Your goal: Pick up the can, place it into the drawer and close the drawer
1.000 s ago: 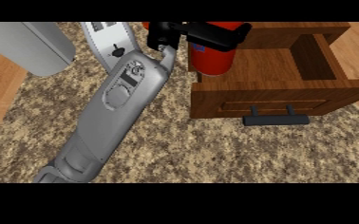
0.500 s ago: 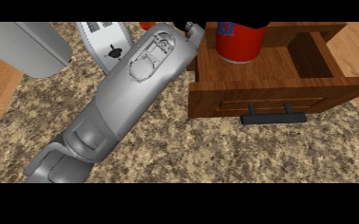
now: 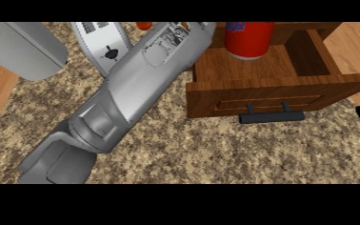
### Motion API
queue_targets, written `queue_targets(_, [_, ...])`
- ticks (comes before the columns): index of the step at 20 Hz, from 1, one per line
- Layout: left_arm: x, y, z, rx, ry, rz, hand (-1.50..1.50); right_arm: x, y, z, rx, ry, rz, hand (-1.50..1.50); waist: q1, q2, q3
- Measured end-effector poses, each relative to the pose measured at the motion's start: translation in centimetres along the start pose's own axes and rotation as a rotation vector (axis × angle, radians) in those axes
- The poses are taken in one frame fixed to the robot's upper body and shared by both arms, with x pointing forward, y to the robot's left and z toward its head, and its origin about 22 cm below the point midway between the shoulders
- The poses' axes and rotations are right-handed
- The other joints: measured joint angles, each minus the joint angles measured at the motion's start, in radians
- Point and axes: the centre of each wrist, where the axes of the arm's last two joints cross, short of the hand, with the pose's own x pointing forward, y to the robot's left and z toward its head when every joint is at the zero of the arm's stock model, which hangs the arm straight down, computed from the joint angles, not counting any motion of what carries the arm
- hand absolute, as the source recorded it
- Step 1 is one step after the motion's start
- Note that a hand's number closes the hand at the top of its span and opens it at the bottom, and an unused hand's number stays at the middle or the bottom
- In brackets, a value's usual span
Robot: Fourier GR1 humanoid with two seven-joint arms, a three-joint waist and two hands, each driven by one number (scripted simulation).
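Upright at the top centre-right of the frame, the red can [image 3: 249, 39] is held above the open wooden drawer [image 3: 267, 83]. A grey forearm [image 3: 137, 83] stretches diagonally toward it; its hand is cut off, so the fingers cannot be judged.

forearm: one grey forearm [image 3: 134, 83] shows, running from the near left corner up toward the far middle
pose: stretched out long and slanted, its elbend end near and to the left, its wrist end far and to the right
wrist: reaches the top edge of the view
robot hand: only a small black tip of one shows, at the right edge; the other lies out of view
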Motion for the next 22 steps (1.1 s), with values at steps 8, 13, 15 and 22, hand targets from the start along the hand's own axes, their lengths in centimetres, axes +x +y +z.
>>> queue_targets(8, [-1.1,-0.2,-0.7,0.016,0.021,-0.040,1.50,-0.3,0.7,-0.5,0.015,-0.007,0.001,-1.50,-0.022,0.006,0.001])
queue_targets(13, [-2.9,-0.2,-0.5,0.048,0.012,-0.079,1.50,-0.3,0.4,-1.6,0.023,-0.017,0.005,-1.50,-0.037,0.010,0.001])
queue_targets(15, [-3.2,-0.3,-0.5,0.054,0.007,-0.093,1.50,-0.2,0.5,-1.9,0.022,-0.015,0.008,-1.50,-0.038,0.011,0.001])
queue_targets(22, [-5.0,-0.1,-0.4,0.069,0.003,-0.156,1.50,-0.5,0.4,-2.0,0.026,-0.025,0.002,-1.50,-0.051,0.014,0.001])
